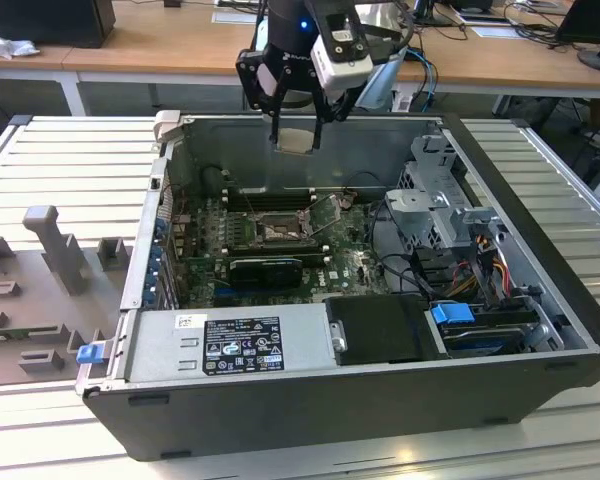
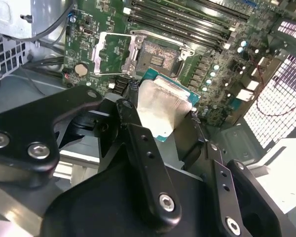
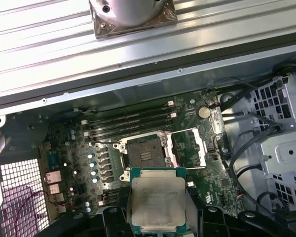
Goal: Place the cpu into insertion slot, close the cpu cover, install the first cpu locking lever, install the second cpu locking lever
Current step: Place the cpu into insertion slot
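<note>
Exterior view: where does the tool [image 1: 295, 140] sit?

– High over the open computer case [image 1: 380, 400], which rests on the ribbed worktop [image 1: 70, 160]. Tool pinches the cpu [image 3: 158, 201] by two opposite edges, chip held flat, well clear of the green board [image 3: 212, 177].

And the socket?

– First wrist view: insertion slot [image 3: 145, 154] uncovered, contact field exposed, just beside the memory slots [image 3: 130, 121]. Cpu cover [image 3: 190, 148] swung open, lying next to the slot. Chip and slot apart.
</note>
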You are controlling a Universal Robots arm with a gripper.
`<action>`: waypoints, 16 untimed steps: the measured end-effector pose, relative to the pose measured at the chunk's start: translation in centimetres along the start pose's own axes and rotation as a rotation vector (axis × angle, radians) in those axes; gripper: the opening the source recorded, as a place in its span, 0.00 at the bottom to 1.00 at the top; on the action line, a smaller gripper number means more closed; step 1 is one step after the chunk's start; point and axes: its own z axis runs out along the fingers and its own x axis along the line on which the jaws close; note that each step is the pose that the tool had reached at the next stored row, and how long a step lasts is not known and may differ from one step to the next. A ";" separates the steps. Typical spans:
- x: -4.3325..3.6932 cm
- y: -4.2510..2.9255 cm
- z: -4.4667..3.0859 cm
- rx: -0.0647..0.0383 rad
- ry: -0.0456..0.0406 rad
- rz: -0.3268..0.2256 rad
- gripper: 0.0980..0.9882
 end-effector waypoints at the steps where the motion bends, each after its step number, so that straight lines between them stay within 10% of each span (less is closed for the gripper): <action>1: 0.00 0.00 0.01 0.000 -0.0007 0.009 0.49; 16: 0.00 -0.02 0.19 -0.002 -0.0100 0.112 0.49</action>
